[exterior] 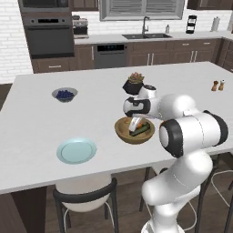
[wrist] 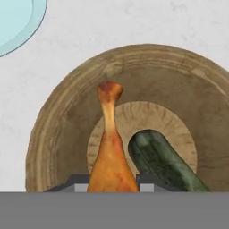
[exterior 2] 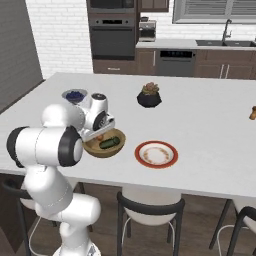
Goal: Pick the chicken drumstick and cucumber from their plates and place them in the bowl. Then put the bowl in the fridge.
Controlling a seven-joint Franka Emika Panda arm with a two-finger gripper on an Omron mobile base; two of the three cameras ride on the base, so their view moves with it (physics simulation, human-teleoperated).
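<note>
Lighting: bright, even, diffuse; no distinct source. Desk [exterior: 41, 150] reads pale grey-white with no glare. Shadows: faint and soft; a slight dark rim under the bowl [exterior: 123, 133] and under the light blue plate [exterior: 76, 151]. Dark cabinets [exterior: 150, 53] keep visible detail. Sharpness: both base views moderately soft and low in resolution, with jagged edges on the chair backs [exterior 2: 150, 202]. Hand view: wood grain of the bowl crisp, desk texture mottled. Distortion: no visible bending at the edges.
</note>
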